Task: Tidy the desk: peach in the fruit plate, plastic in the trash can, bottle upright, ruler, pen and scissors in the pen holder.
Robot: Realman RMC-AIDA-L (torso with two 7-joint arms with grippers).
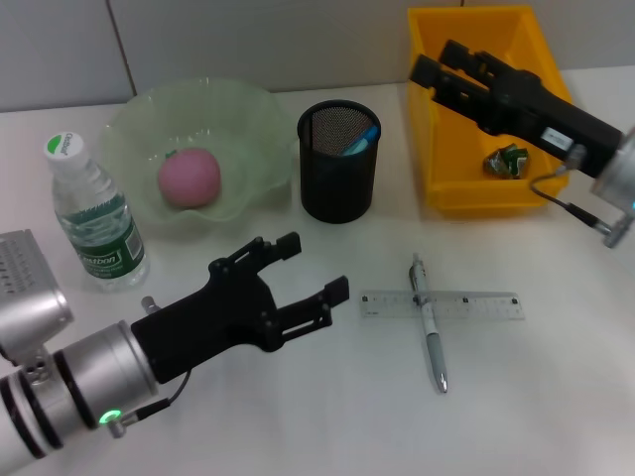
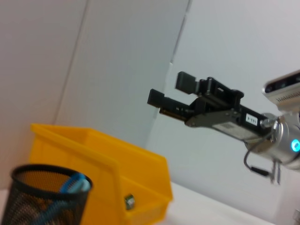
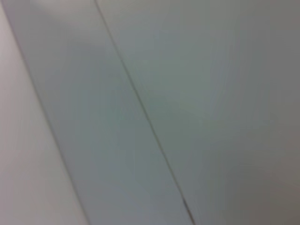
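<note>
The pink peach (image 1: 189, 177) lies in the green fruit plate (image 1: 260, 119). The bottle (image 1: 94, 213) stands upright at the left. Blue scissor handles (image 1: 363, 137) poke out of the black mesh pen holder (image 1: 339, 183). Crumpled green plastic (image 1: 509, 161) lies inside the yellow trash can (image 1: 476, 198). On the table the pen (image 1: 429, 322) lies across the clear ruler (image 1: 476, 305). My left gripper (image 1: 313, 266) hovers open and empty left of the ruler. My right gripper (image 1: 437, 58) hangs open above the trash can, also visible as the right gripper (image 2: 169, 89) in the left wrist view.
The left wrist view shows the pen holder (image 2: 47, 199) and the yellow bin (image 2: 98, 159) against a grey wall. The right wrist view shows only wall panels. White tabletop stretches below the pen and ruler.
</note>
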